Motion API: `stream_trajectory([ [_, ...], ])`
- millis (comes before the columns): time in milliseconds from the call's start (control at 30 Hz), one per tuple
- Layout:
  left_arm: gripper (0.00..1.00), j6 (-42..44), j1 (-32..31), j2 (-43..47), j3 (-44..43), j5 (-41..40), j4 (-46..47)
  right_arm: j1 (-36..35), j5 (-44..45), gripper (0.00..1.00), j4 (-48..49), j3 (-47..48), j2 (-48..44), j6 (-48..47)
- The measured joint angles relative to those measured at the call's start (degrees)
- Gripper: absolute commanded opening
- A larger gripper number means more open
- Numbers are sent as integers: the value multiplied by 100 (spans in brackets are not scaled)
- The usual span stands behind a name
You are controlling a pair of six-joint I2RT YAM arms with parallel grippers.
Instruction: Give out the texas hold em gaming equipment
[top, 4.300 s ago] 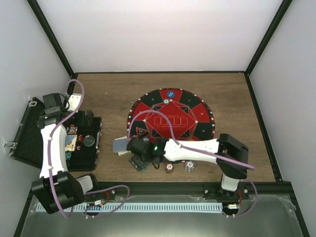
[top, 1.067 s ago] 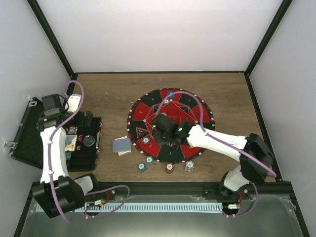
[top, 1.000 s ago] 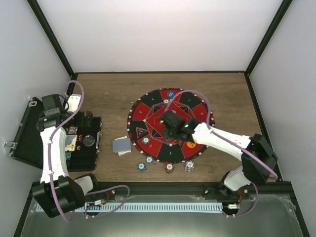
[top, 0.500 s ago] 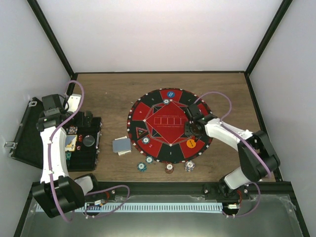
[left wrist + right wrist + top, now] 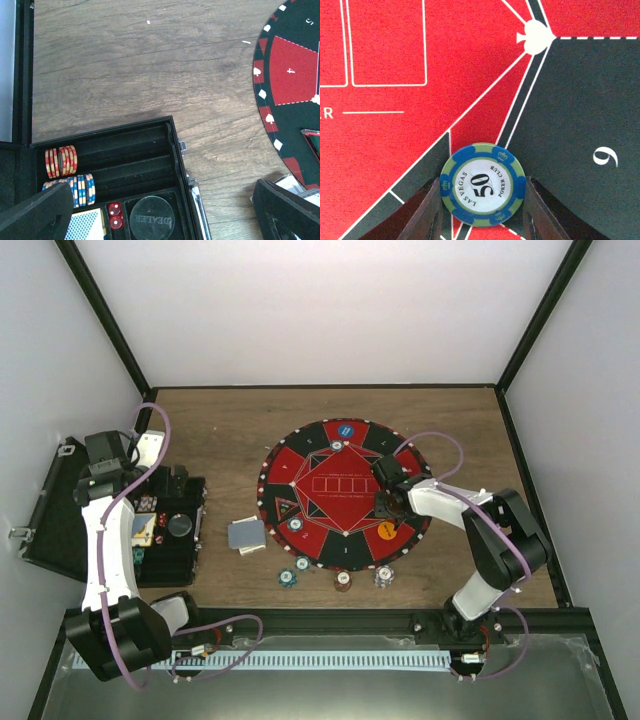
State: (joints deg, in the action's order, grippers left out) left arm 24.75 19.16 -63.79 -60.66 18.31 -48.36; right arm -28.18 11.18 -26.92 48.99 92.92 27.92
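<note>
Black case (image 5: 150,135) sits open by the bench's left edge, with striped chip stacks (image 5: 61,161), two red dice (image 5: 115,216), a dealer puck (image 5: 149,217) and a card deck (image 5: 85,225) inside. Left gripper (image 5: 160,200) hangs over it, spread wide. Right gripper (image 5: 482,212) pinches a blue-green 50 chip (image 5: 482,184) by its rim, flat and face up, at the felt mat's (image 5: 300,465) right side.
</note>
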Motion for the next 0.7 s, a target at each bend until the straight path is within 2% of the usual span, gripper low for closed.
stream_trajectory([
  [167, 100, 39, 0, 0, 0, 0, 0, 4, 31, 47, 26, 2, 2, 0],
  [333, 100, 63, 0, 0, 0, 11, 0, 17, 111, 61, -7, 2, -26, -20],
  [367, 100, 63, 0, -2, 0, 15, 0, 24, 133, 67, -28, 2, -57, -28],
  [567, 100, 61, 0, -11, 0, 24, 2, -153, 323, 73, -372, 125, -546, -90],
  [700, 100, 61, 0, -20, 0, 31, 2, -831, 422, 78, -629, 372, -992, 0],
])
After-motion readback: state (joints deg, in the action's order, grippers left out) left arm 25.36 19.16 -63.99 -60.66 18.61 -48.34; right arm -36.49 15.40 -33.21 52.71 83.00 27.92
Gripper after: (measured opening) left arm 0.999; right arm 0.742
